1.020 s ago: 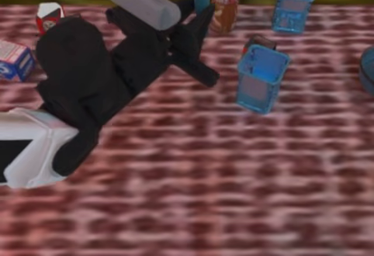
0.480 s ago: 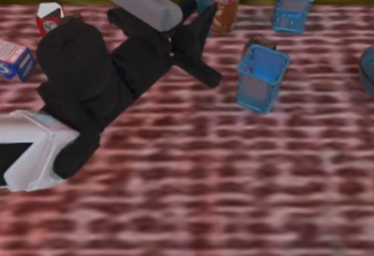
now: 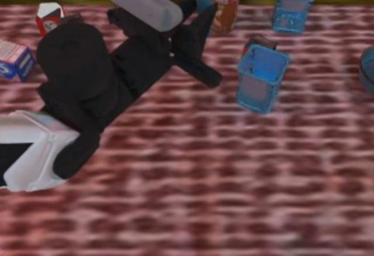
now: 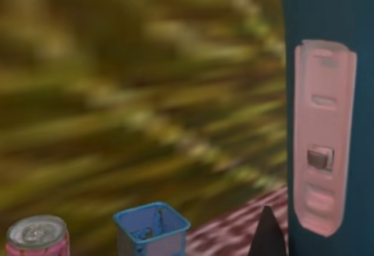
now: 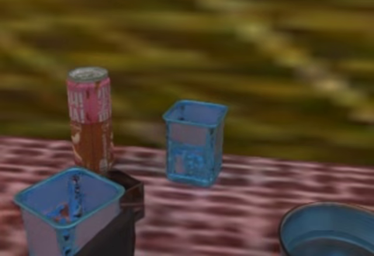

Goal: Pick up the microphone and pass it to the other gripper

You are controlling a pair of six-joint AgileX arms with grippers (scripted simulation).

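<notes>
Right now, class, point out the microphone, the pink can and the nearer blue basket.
microphone (image 4: 321, 139), left wrist view, pale switch panel.
pink can (image 5: 89, 116), right wrist view, side wall.
nearer blue basket (image 3: 261, 80), top view, front wall.

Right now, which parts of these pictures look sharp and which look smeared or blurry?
Left wrist view: the slim teal microphone handle with its pale switch fills the side, fairly crisp, against a streaky olive backdrop. Right wrist view: the pink drink can and blue mesh basket are clear. Top view: the red-patterned tablecloth is soft.
</notes>
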